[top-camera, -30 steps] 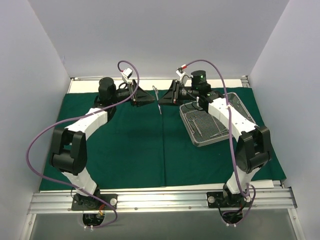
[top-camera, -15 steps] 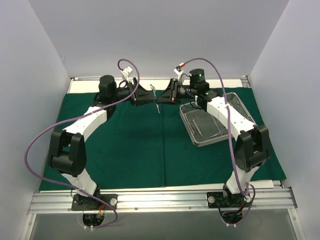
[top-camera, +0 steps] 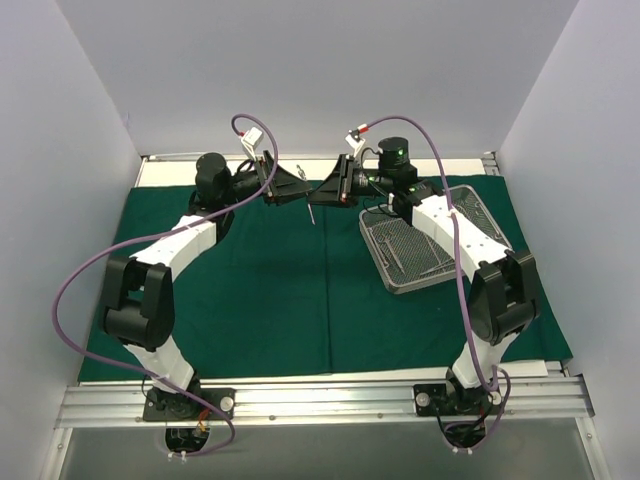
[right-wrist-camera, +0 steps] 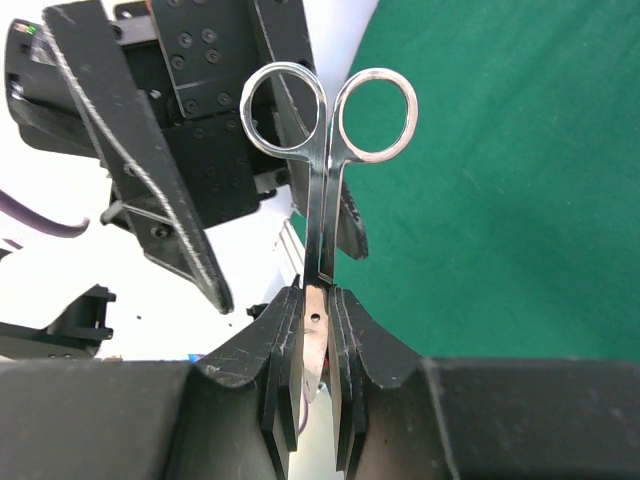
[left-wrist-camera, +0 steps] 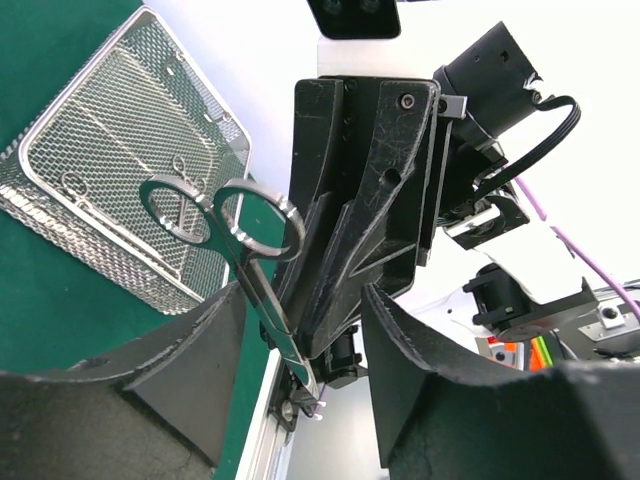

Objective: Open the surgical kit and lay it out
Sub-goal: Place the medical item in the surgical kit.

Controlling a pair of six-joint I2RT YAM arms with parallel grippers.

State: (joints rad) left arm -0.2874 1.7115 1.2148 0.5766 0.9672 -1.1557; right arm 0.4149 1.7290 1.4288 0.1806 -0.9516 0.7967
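Right gripper (right-wrist-camera: 317, 300) pinches scissors (right-wrist-camera: 322, 205) left of the tray (top-camera: 392, 262); the open left gripper (left-wrist-camera: 300, 330) should close squarely before any release.

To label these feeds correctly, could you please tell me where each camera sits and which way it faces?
Top external: above and behind the arm bases, looking down on the drape and tray; both arms show whole.
Left wrist: on the left arm, facing the right gripper; its own open fingers show at the bottom.
Right wrist: on the right arm, facing the left gripper; its own fingers show, shut on the scissors.
Shared: both wrist views show the scissors; top and left wrist share the tray.
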